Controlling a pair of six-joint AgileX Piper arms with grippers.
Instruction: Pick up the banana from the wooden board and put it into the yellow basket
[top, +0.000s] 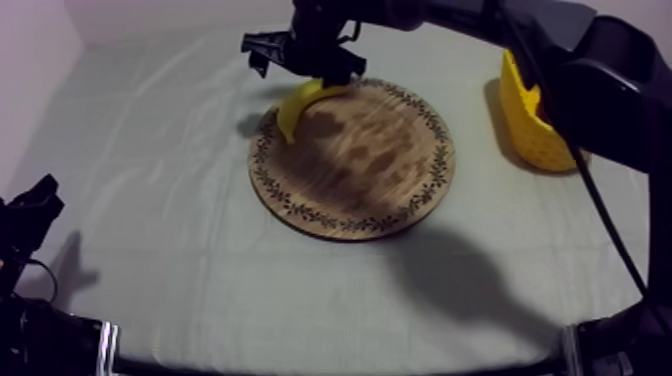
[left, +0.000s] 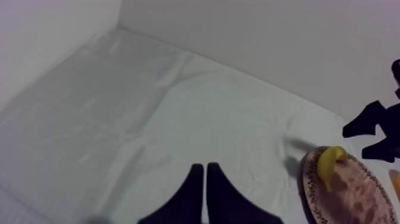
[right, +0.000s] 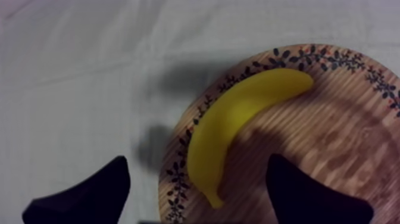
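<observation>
My left gripper (left: 205, 170) sits low, fingers pressed together on nothing; the banana (top: 300, 103) lies on the wooden board (top: 370, 170) at its far left rim; my right gripper (right: 197, 161) hangs above it, fingers wide apart, empty; the yellow basket (top: 530, 125) stands far right.

We saw the banana (top: 300, 103) (right: 238, 119), plain yellow and gently curved, lying flat on the wooden board (top: 370, 170) at its far left edge. It followed the rim, with both tips resting inward of the pattern. The board was round, with streaked brown grain and a ring of dark leaves around its rim. The yellow basket (top: 530, 120) stood upright, well apart from the board on our right.
</observation>
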